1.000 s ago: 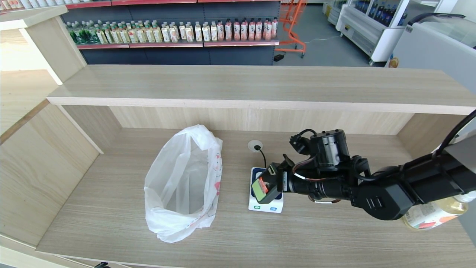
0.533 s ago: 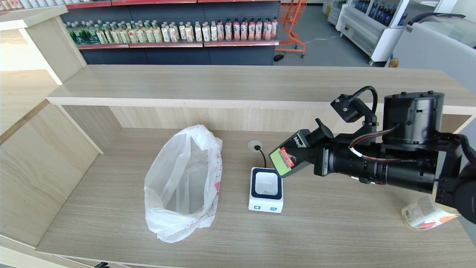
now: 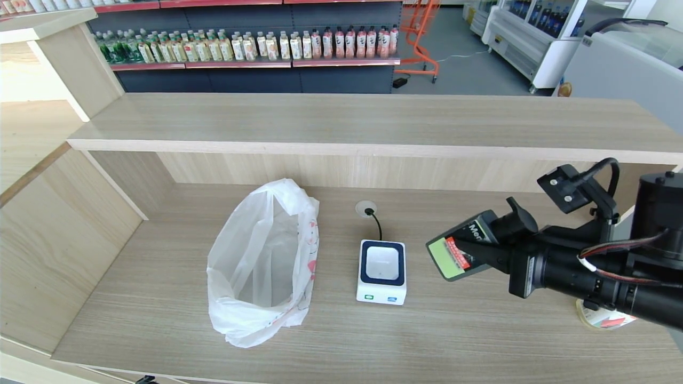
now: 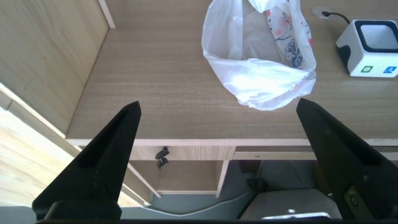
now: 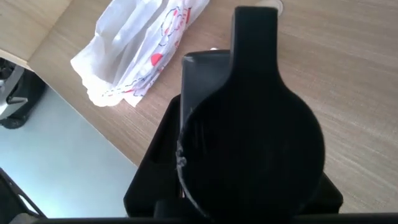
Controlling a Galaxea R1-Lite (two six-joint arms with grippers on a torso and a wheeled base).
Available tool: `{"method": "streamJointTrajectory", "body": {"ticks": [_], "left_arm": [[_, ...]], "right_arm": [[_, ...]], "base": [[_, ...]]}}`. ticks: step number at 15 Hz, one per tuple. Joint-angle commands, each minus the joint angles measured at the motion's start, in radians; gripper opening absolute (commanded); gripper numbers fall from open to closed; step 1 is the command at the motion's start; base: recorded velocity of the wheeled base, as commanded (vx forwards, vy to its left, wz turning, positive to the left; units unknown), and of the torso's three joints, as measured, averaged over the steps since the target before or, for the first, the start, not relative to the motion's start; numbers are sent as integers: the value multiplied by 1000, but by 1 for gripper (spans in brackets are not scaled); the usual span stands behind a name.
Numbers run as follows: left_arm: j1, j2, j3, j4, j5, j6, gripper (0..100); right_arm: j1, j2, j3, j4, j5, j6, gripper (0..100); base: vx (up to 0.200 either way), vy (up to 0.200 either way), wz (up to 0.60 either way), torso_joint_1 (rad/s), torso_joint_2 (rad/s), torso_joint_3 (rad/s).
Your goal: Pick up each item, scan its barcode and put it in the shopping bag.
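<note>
My right gripper [image 3: 483,246] is shut on a small dark box [image 3: 453,257] with a green and red end face. It holds the box above the counter, to the right of the white barcode scanner [image 3: 381,271]. The white shopping bag [image 3: 264,261] stands open to the left of the scanner. In the right wrist view the box [image 5: 202,81] and the gripper hide most of the counter, with the bag [image 5: 137,50] beyond them. My left gripper [image 4: 217,162] hangs open and holds nothing, off the counter's near edge, with the bag [image 4: 261,56] and the scanner [image 4: 370,38] ahead of it.
A bottle with a pale label [image 3: 603,319] lies on the counter [image 3: 427,341] at the far right, mostly under my right arm. The scanner's cable [image 3: 376,224] runs back to a hole in the counter. A raised shelf [image 3: 341,122] and side walls close the counter in.
My right arm has lifted the box off the scanner, then carried it to the right, away from the scanner. The bag and the scanner have not moved.
</note>
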Motion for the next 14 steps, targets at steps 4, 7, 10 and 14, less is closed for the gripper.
{"method": "streamJointTrajectory", "body": {"ticks": [4,7,10,14], "left_arm": [[0,2,0,0,0,0,100],[0,2,0,0,0,0,100],[0,2,0,0,0,0,100],[0,2,2,0,0,0,100]], "right_arm": [[-4,-30,9,-1,1,2,0],[-4,-36,9,-1,1,2,0],[-4,-39,21,-1,1,2,0],[-3,-59,32,1,4,39,0]], "base": [[0,0,0,0,0,0],[-133,133,0,5,3,-2],[-67,67,0,2,1,2],[0,100,0,10,7,1]]}}
